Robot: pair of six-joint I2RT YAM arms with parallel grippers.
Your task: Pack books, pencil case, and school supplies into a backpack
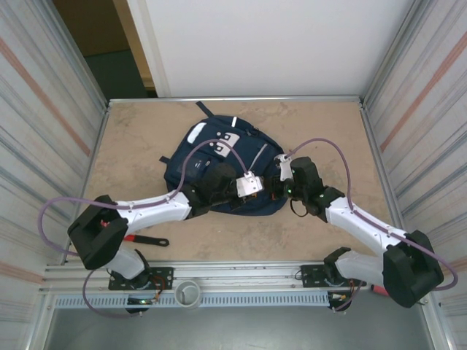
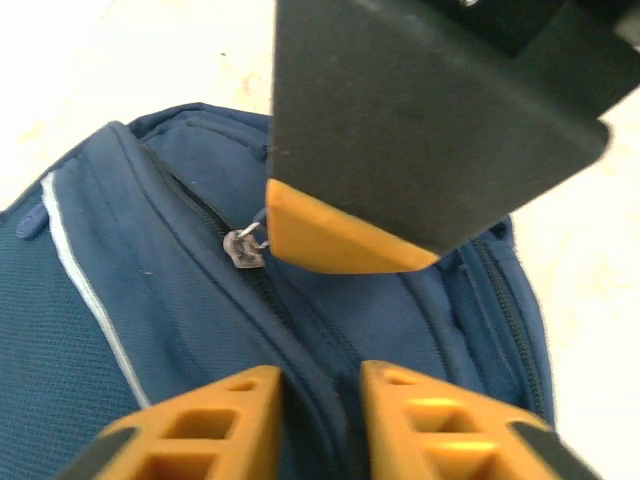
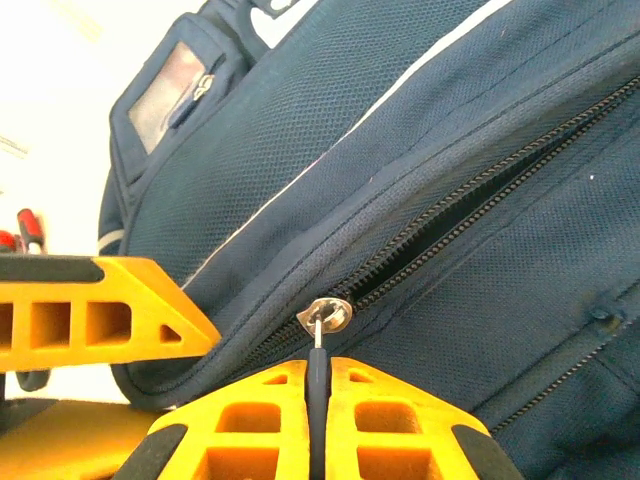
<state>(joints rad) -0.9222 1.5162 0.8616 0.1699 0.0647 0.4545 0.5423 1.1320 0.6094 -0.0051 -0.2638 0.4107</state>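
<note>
From above, the backpack (image 1: pixel 211 157) is lying mid-tabletop (image 1: pixel 146 131), with the left tool (image 1: pixel 252 193) and right tool (image 1: pixel 279 188) meeting at its near edge. At the left wrist, the left tool is pinching a fabric fold along the zip. At the right wrist, the right tool is clamping the zip pull (image 3: pixel 325 315). The parted track is running away up-right, opposite the left tool.

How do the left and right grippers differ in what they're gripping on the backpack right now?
The left gripper pinches a fold of backpack fabric along the zip; the right gripper clamps the zipper pull. The left's jaws leave a fabric-filled gap; the right's nearly meet. Both are shut at the same zip.
</note>
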